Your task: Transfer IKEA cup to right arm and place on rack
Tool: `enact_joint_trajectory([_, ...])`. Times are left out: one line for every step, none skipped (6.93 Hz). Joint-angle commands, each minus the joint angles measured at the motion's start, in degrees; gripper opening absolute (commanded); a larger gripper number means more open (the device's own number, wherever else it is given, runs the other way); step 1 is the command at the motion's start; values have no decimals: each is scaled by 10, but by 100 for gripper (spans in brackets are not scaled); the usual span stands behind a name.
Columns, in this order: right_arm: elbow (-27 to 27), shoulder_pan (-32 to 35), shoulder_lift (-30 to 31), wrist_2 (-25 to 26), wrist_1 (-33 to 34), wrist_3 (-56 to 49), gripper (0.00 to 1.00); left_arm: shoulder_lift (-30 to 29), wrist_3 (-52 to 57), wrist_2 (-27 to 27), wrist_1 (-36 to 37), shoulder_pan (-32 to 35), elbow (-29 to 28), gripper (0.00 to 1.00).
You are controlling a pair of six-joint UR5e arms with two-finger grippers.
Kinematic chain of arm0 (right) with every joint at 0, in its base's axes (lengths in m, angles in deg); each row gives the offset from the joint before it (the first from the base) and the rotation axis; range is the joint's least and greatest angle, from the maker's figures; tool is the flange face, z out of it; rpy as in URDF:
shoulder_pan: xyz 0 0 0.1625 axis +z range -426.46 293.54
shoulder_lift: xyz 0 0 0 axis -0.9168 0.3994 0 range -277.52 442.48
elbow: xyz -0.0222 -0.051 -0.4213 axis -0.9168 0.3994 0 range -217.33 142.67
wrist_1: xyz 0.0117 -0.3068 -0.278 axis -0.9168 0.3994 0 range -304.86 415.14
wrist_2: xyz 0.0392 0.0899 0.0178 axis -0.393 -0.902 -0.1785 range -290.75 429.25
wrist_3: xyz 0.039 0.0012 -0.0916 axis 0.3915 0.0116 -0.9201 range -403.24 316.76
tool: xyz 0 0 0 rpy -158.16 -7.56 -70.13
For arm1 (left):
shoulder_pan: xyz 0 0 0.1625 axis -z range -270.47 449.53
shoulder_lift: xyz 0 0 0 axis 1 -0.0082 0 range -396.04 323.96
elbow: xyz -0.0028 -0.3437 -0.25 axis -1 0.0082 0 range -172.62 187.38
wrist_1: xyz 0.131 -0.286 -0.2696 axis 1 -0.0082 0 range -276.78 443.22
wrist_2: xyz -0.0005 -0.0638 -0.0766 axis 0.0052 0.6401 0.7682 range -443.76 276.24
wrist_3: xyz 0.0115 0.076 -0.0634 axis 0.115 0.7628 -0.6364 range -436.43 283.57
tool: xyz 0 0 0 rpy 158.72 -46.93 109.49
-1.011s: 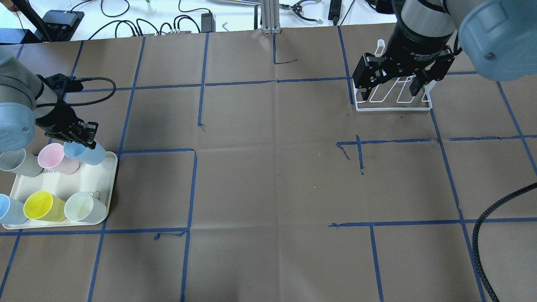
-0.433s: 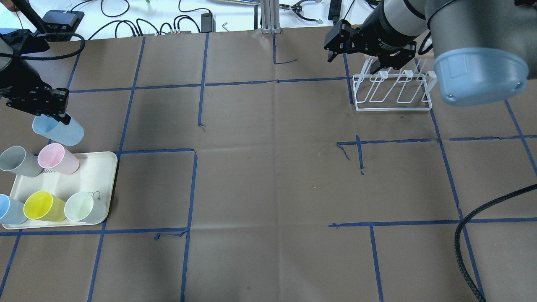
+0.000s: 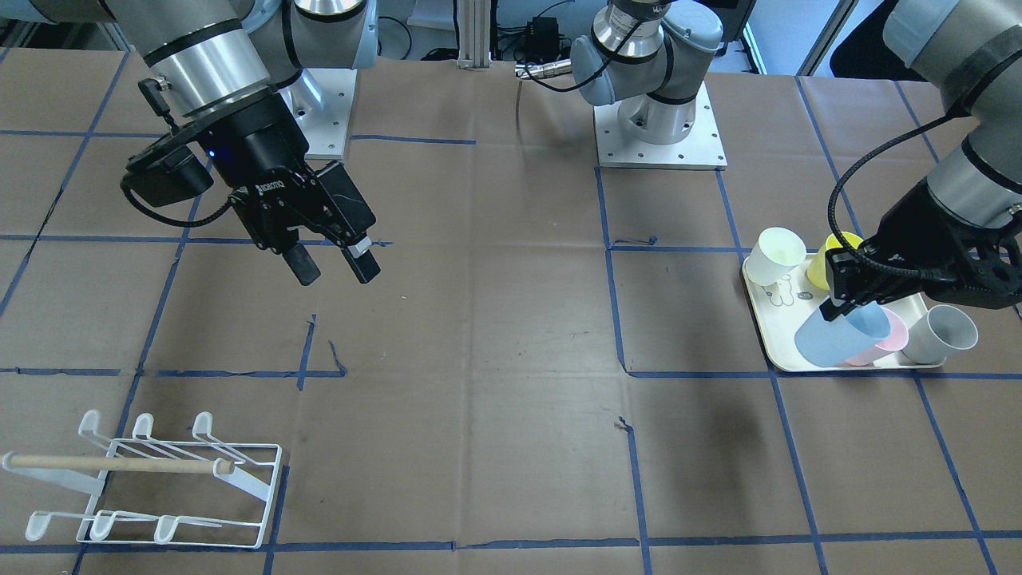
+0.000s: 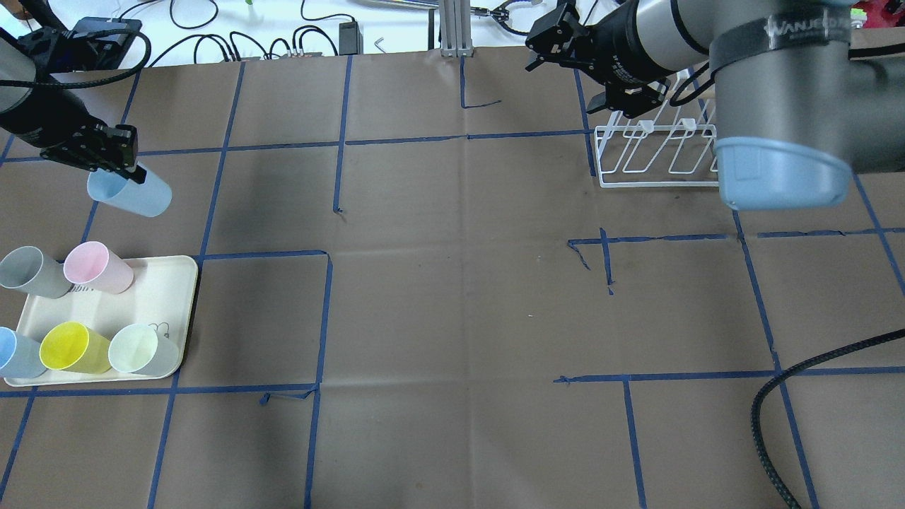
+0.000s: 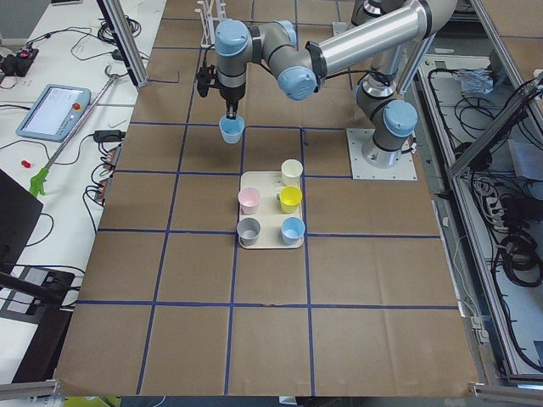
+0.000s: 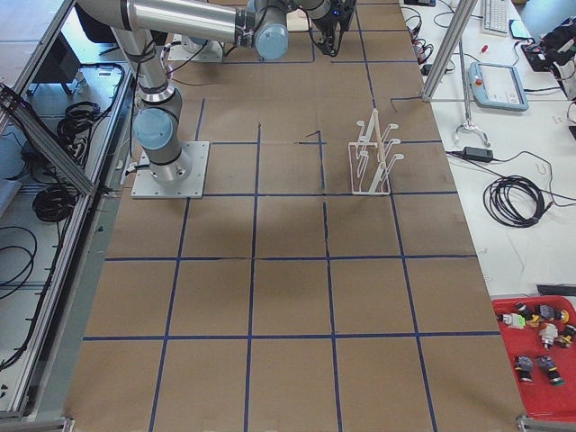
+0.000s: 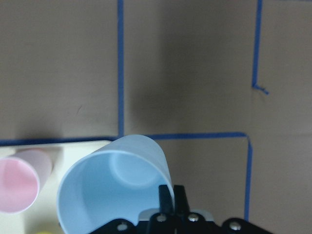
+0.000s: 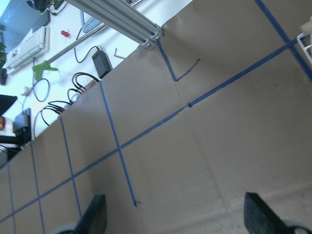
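Carrying the blue cup (image 4: 131, 196), pinched by its rim in the left gripper (image 4: 121, 172), aloft at far left near the tray (image 4: 164, 284). Next, likely: handover to the wide-spread right gripper (image 3: 331, 270), then the rack (image 3: 120, 463).

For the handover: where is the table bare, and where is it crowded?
Bare: the wide middle of the table, between the tray and the rack. Crowded: the tray, with five cups, and the left gripper holding a blue cup near it.
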Motion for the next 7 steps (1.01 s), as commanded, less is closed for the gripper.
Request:
enact_joint_trajectory([-107, 0, 0, -38, 244, 133, 99, 0, -1, 139, 102, 14, 12, 0])
enact_joint_trajectory([-150, 0, -8, -52, 359, 212, 99, 1, -2, 184, 159, 26, 27, 0])
enact_joint_trajectory([-173, 1, -11, -62, 419, 296, 99, 1, -1, 225, 231, 41, 46, 0])
enact_joint_trajectory([-176, 5, -18, -65, 456, 384, 99, 1, -4, 300, 330, 49, 80, 0])
enact_joint_trajectory([-177, 19, -40, -65, 506, 442, 99, 4, -3, 332, 411, 50, 125, 0])
enact_joint_trajectory([-175, 33, -70, -63, 544, 454, 99, -2, -3, 384, 525, 51, 175, 0])
enact_joint_trajectory([-173, 38, -88, -61, 561, 455, 100, -5, 2, 423, 604, 54, 221, 0])
